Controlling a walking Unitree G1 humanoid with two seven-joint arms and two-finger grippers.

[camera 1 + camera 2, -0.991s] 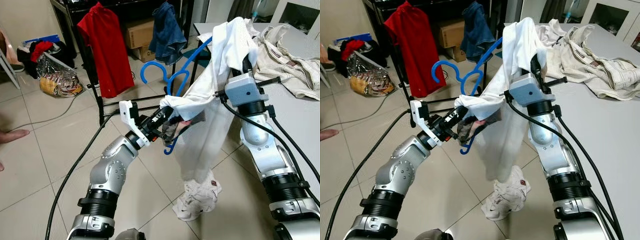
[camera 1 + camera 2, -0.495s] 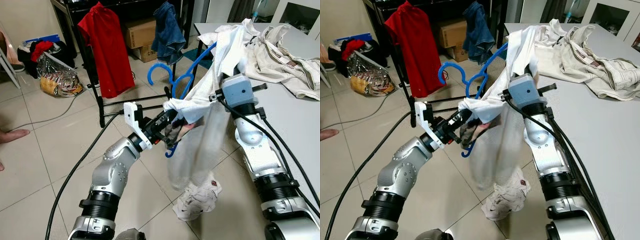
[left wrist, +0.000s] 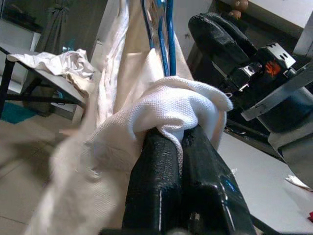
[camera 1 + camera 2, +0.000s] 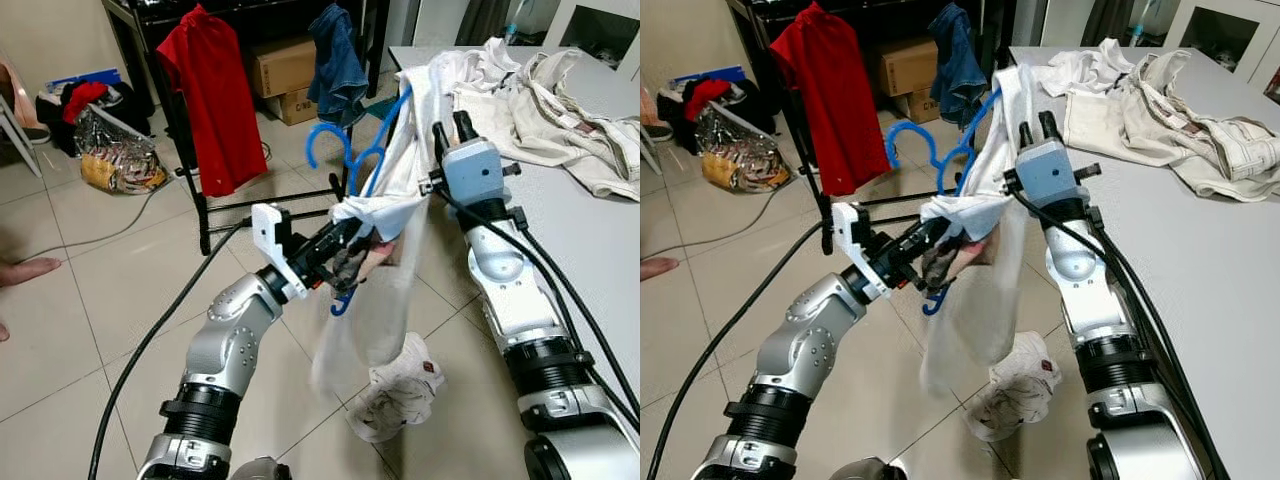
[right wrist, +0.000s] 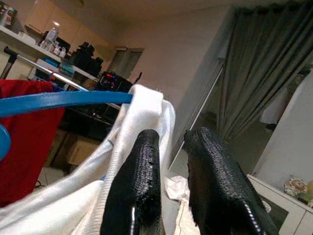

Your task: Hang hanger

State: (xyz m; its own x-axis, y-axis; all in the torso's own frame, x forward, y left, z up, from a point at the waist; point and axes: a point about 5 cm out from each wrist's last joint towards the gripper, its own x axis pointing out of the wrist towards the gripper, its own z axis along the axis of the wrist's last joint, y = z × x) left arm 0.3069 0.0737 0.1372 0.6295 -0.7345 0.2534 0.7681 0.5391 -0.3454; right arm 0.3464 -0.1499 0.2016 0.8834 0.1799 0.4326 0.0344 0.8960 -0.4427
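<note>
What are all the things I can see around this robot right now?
white garment: one, white, draped over the hanger, trailing to the floor
blue hanger: one, blue, inside the garment
red shirt: one, red, on the rack
denim garment: one, blue, on the rack
cardboard boxes: two, brown, behind the rack
beige clothes: a heap, on the grey table
left gripper: shut on a fold of the garment
right gripper: beside the garment's top edge, slightly apart
</note>
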